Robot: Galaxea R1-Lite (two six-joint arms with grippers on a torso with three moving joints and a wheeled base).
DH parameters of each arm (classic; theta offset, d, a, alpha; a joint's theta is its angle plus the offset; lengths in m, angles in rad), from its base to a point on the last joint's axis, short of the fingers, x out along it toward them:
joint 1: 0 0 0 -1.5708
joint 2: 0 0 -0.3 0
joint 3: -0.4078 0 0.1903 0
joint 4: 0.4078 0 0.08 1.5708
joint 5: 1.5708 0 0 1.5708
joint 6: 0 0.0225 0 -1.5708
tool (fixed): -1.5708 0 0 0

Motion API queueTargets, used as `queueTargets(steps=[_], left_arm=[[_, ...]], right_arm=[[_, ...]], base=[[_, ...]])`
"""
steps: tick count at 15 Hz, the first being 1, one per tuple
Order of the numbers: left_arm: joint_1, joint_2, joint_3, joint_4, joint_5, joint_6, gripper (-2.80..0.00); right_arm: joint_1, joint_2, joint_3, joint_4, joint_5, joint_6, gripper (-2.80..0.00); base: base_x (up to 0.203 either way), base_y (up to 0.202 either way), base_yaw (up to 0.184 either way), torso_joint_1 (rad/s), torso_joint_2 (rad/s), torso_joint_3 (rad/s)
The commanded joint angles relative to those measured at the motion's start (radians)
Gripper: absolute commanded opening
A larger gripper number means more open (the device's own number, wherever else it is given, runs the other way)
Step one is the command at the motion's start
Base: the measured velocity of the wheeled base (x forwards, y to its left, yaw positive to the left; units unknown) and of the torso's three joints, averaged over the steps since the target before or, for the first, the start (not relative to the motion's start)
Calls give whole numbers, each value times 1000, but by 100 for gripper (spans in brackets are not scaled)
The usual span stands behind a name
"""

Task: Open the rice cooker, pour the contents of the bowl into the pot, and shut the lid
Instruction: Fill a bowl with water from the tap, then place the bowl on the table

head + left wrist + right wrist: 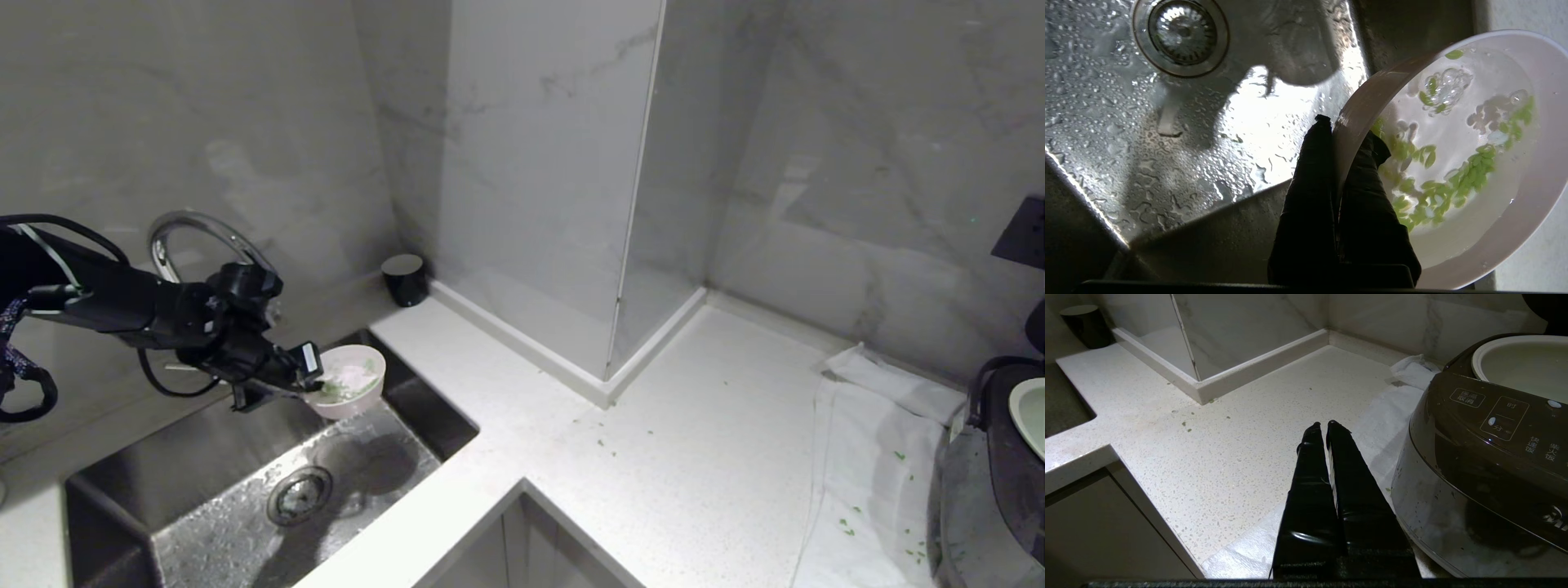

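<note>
My left gripper (314,384) is shut on the rim of the pale pink bowl (353,380), one finger inside and one outside, and holds it over the sink's back right corner. In the left wrist view the bowl (1527,171) holds water with the contents, small green bits (1470,175), my left gripper (1349,130) pinching its wall. The dark rice cooker (988,490) stands at the far right with its white pot (1030,416) exposed. The lid is up; only a dark edge (1545,304) shows. Beside the rice cooker (1486,457) and pot (1523,361), my right gripper (1327,424) hangs shut and empty.
A wet steel sink (204,457) with its drain (300,494) lies below the bowl, a curved faucet (196,237) behind my arm. A black cup (405,279) stands at the wall. A white cloth (873,457) under the cooker and the counter carry stray green bits. A tiled column juts out mid-counter.
</note>
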Motion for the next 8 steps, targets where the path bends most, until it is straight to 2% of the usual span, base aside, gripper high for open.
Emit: queueTargets(steps=[1, 5, 8], left_arm=[[-62, -32, 23, 2, -1, -4, -280], [-189, -69, 38, 25, 1, -34, -280], [-283, -70, -14, 76, 2, -51, -280]], right_arm=[[0, 1, 0, 0, 0, -1, -280], [0, 1, 0, 0, 0, -1, -280], [0, 1, 0, 0, 0, 1, -280]], base=[[0, 0, 0, 0, 0, 0], [0, 0, 0, 0, 0, 0], [0, 0, 0, 0, 0, 0]])
